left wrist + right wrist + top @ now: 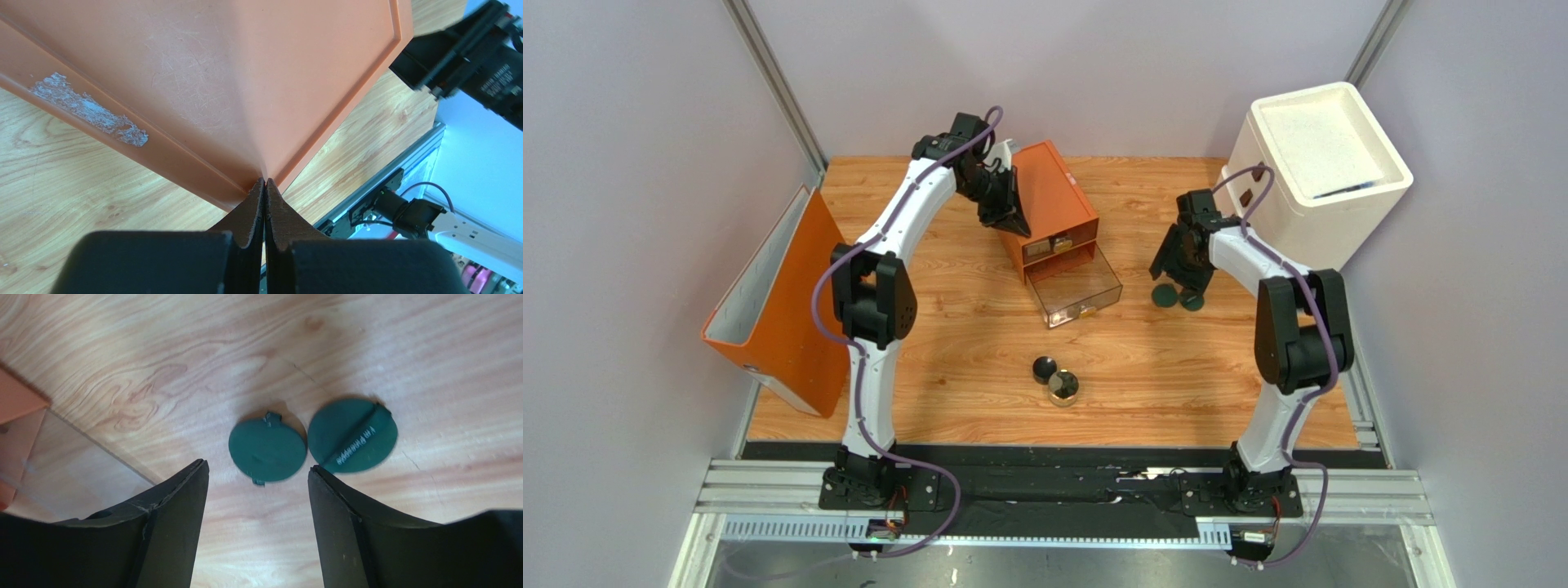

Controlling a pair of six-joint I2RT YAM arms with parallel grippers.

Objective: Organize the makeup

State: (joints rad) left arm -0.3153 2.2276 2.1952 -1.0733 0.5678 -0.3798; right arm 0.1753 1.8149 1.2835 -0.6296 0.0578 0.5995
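Two dark-green discs [267, 449] [352, 435] lie flat side by side on the wood table; in the top view they are right of the box [1163, 295]. My right gripper [258, 467] is open and empty, hovering just above and short of the left disc [1174, 270]. A black round pot [1044, 366] and a gold-rimmed round jar [1063, 388] sit together at the table's middle front. My left gripper [265, 182] is shut and empty, its tips against the top edge of the orange two-drawer box [245, 79] [1008, 218]. The tubes are not clearly visible.
The orange box [1053, 196] has its clear lower drawer [1075, 292] pulled out; the upper drawer holds something dim. A big white cabinet [1326, 159] stands at back right. An orange bin [775, 300] leans at the left edge.
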